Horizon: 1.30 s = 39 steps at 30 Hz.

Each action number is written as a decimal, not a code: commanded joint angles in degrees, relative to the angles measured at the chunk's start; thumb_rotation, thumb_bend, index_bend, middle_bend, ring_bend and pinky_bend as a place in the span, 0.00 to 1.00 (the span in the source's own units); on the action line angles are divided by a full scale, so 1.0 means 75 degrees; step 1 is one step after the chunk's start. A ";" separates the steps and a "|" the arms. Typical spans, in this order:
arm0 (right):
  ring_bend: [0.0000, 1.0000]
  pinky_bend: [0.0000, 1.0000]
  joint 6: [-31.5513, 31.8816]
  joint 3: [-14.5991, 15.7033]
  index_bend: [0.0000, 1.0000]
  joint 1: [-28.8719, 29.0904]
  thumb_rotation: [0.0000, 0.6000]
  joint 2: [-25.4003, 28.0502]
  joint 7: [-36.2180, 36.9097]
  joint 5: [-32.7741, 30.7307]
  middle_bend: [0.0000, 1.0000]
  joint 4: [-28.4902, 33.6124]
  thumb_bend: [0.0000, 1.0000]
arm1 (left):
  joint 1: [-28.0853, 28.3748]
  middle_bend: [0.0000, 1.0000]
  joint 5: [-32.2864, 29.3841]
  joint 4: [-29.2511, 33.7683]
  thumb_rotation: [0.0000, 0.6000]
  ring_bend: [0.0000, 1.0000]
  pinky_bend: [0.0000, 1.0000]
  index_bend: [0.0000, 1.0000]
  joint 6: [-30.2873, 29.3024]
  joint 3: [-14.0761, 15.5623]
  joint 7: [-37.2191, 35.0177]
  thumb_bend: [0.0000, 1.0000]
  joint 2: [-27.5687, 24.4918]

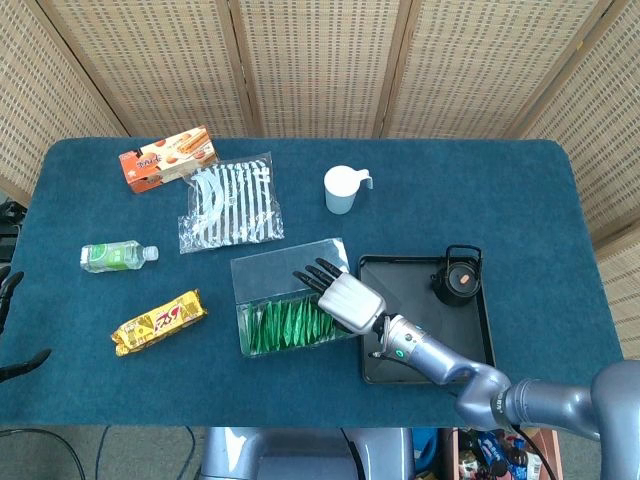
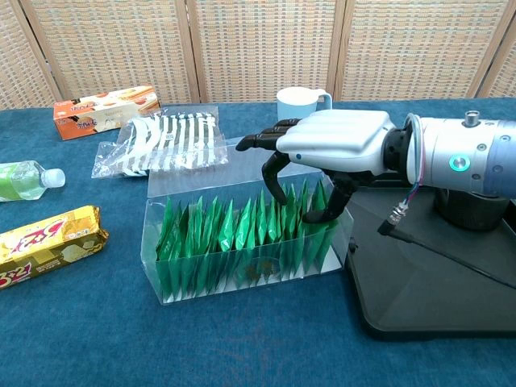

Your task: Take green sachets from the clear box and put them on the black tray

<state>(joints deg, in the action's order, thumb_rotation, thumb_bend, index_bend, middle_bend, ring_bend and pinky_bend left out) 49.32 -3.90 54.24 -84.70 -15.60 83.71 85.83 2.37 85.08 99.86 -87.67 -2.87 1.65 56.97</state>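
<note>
Right hand (image 2: 322, 149) reaches into clear box (image 2: 242, 278), fingers curled among green sachets (image 2: 234, 234); grip apparently not yet established

The right hand (image 2: 326, 149) has a pale silver-white back and black fingers (image 2: 274, 173), on a metallic grey arm with a small green light. Just beneath its fingers the sachets (image 2: 242, 234) are bright green inside the clear box (image 2: 242, 282). Beside its wrist the tray (image 2: 427, 290) is black, carrying a black pot (image 1: 458, 276) with an orange spot on the lid. Beyond the fingertips lie a clear bag with white stripes (image 2: 165, 141), an orange and white carton (image 2: 103, 109), a green-labelled bottle with white cap (image 1: 118, 256) and a yellow packet with red lettering (image 2: 44, 242). Behind the hand stands a pale blue-white cup (image 1: 342, 189). The tablecloth (image 1: 500, 200) is deep teal blue
</note>
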 commanded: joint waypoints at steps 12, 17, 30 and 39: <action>0.00 0.00 -0.0121 -0.0049 0.51 -0.0013 1.00 -0.0231 -0.0100 -0.0058 0.07 -0.0205 0.49 | 0.0007 0.00 -0.0011 -0.0007 1.00 0.00 0.00 0.00 0.0017 -0.0002 -0.0069 0.10 -0.0024; 0.00 0.00 -0.0117 -0.0047 0.53 -0.0042 1.00 -0.0274 -0.0067 -0.0043 0.07 -0.0267 0.53 | 0.0012 0.00 -0.0020 -0.0012 1.00 0.00 0.00 0.00 0.0030 -0.0003 -0.0082 0.10 -0.0028; 0.00 0.01 -0.0120 -0.0018 0.58 -0.0091 1.00 -0.0419 -0.0034 0.0016 0.08 -0.0448 0.59 | 0.0023 0.00 -0.0033 -0.0011 1.00 0.00 0.00 0.00 0.0055 -0.0001 -0.0074 0.10 -0.0025; 0.00 0.03 0.0098 -0.0064 0.63 -0.0176 1.00 -0.0425 0.0127 0.0151 0.09 -0.0470 0.61 | 0.0026 0.00 -0.0030 -0.0010 1.00 0.00 0.00 0.00 0.0054 0.0000 -0.0079 0.10 -0.0027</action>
<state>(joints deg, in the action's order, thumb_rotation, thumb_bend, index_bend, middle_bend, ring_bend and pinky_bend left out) 49.69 -4.23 53.04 -87.98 -14.87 84.63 82.14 2.56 84.82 99.78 -87.26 -2.88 1.04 56.76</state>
